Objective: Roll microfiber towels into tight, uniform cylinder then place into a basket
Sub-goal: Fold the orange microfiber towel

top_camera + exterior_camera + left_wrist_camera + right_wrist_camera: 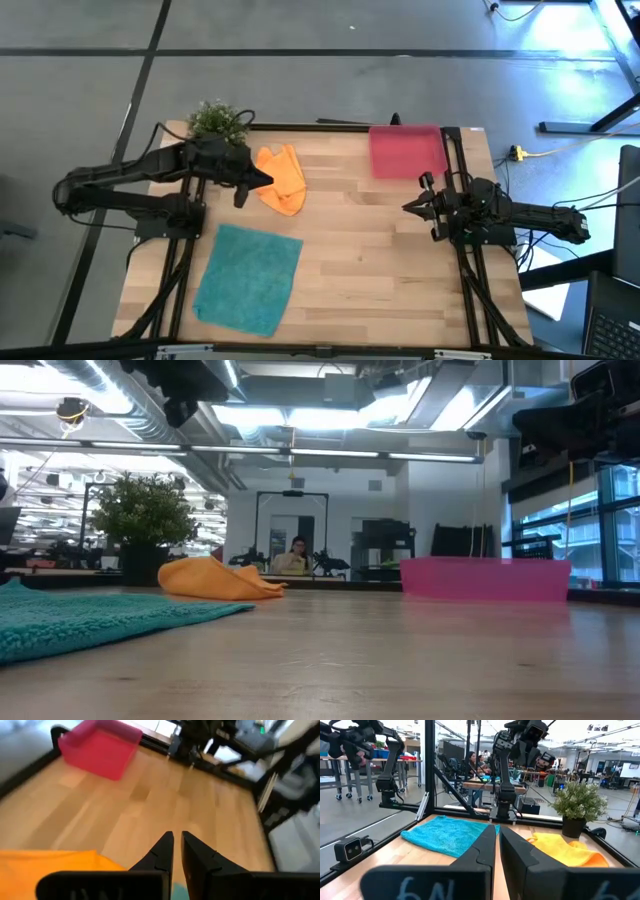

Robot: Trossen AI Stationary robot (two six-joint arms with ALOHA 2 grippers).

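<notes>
— Where did we find the towels?

— We saw the orange towel [282, 178] lying crumpled toward the far side of the tabletop [370, 260], near the small green plant [218, 120]. The teal towel [247, 278] lay spread flat at the near left, well apart from it.

— And the basket?

— The pinkish-red basket [408, 151] sat at the far right edge, with neither towel in it.

— What were our arms doing?

— Our left pincer [262, 181] hung above the tabletop at the orange towel's left edge, its fingers [162, 851] drawn together with only a thin slit between them, holding nothing.

— The right one?

— Our right pincer [411, 207] waited over the right side, nearer than the basket, pointing toward the middle. Its fingers [482, 851] were together too, empty.

— Anyone about?

— We made out a person [296, 556] seated in the room far behind the tabletop.
</notes>
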